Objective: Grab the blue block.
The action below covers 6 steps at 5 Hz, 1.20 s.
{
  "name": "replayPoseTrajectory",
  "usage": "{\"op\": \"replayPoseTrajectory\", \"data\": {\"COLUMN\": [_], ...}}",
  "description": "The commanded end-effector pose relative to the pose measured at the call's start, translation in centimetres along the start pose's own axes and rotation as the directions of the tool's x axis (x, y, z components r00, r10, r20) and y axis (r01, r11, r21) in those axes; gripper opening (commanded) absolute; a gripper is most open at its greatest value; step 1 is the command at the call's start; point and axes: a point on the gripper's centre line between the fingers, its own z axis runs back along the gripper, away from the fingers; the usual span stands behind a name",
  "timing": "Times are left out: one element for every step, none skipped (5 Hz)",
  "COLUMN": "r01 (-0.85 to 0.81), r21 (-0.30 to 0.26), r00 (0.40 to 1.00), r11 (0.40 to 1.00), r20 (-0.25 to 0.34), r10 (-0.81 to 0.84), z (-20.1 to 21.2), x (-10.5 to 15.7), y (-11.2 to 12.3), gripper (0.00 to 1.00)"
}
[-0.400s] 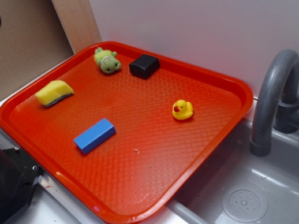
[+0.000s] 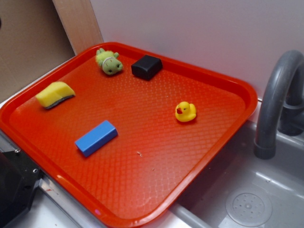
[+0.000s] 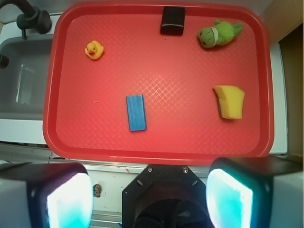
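Gripper (image 3: 149,199) first: its two pale pads sit wide apart at the bottom of the wrist view, with nothing between them, and it hangs high above the near edge of the scene, well short of any object. So the task is at its very start; no approach, no contact, no grasp yet.

Biggest thing below is the red tray (image 3: 266,85), which fills most of the wrist view and carries everything else. Beside it lies the grey sink (image 2: 247,190) with its curved faucet (image 2: 275,95) (neither matters to the job).

On the tray, the yellow sponge (image 3: 229,101) rests toward one short side, and the blue block (image 3: 136,112) lies flat and alone on open tray surface, in the half nearest the gripper and roughly mid-width, its long axis pointing almost straight away from the camera. The green plush toy (image 3: 218,34) and the black block (image 3: 172,20) sit along the far rim, well apart from the blue one. Smallest is the yellow rubber duck (image 3: 94,49), off toward the sink side.

What remains, as I judge it, is everything: travel forward over the blue block, line the pads across its narrow width, descend, close. Nothing crowds it, so the way in looks free.
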Motion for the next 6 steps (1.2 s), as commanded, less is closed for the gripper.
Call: {"op": "replayPoseTrajectory", "data": {"r01": [0.007,0.033,0.074,0.077,0.113,0.15], "r21": [-0.063,-0.049,0.031,0.053,0.09,0.102], "r00": [0.999,0.999,0.997,0.996,0.988,0.972], "r11": [0.998,0.998,0.997,0.996,0.989,0.983], "r20": [0.037,0.037,-0.011,-0.043,-0.117,-0.198], "r10": [-0.004,-0.031,-0.074,-0.074,-0.102,-0.128], "z": [2.8,-0.2,-5.0,-7.3,-11.6,-15.9], "x": [0.0,1.7,2.9,4.8,5.5,4.9], "y": [-2.3,-1.9,-1.8,-1.5,-1.5,-1.4], "gripper": [1.0,1.0,1.0,1.0,1.0,1.0]}}
